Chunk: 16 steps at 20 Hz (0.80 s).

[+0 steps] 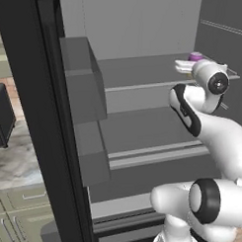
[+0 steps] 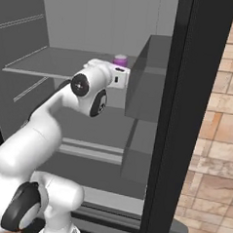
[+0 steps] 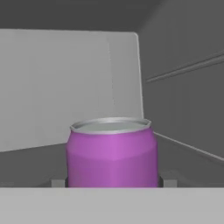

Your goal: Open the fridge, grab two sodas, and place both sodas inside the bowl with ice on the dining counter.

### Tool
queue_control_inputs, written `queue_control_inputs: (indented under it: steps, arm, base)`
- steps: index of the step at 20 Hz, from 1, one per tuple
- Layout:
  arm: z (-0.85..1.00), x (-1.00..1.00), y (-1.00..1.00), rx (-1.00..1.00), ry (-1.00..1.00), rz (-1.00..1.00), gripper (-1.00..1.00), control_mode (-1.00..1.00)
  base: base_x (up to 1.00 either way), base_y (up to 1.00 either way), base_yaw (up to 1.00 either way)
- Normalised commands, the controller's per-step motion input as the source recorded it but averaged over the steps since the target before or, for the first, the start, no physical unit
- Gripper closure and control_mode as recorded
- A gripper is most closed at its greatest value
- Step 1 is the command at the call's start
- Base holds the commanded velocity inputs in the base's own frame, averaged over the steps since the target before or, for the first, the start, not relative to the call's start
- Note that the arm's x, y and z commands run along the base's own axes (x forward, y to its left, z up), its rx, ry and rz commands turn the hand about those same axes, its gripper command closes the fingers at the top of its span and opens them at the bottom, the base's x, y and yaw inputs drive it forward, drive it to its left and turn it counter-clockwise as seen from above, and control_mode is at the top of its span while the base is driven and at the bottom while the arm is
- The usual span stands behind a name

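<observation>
Left base view takes in the open fridge (image 1: 140,38) from its black door (image 1: 34,121) on the left, past the grey door bins (image 1: 85,94) and bare shelves (image 1: 143,127), to the white arm (image 1: 217,139) reaching onto the upper shelf on the right, where a purple soda can (image 1: 195,56) stands upright just beyond the wrist. In the hand view the can (image 3: 112,151) stands close and centred with a silver top, and a fingertip (image 3: 57,183) shows low at each side of it, so the gripper (image 3: 113,183) is spread around the can, though I cannot tell whether the tips touch it
</observation>
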Motion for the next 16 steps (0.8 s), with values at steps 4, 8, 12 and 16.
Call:
queue_control_inputs:
  steps: [4, 8, 12, 16]
  arm:
    - [0.09, -0.97, 0.00, 0.00, -0.03, 0.00, 1.00, -1.00]
    - [0.22, -0.94, 0.11, 0.00, 0.01, 0.00, 1.00, -1.00]
    - [0.32, -0.61, 0.21, -0.02, 0.16, 0.00, 1.00, -1.00]
    - [0.19, -0.46, 0.10, -0.06, 0.30, -0.02, 1.00, -1.00]
  base:
    - [0.00, 0.00, 0.00]
    - [0.00, 0.00, 0.00]
    - [0.00, 0.00, 0.00]
    - [0.00, 0.00, 0.00]
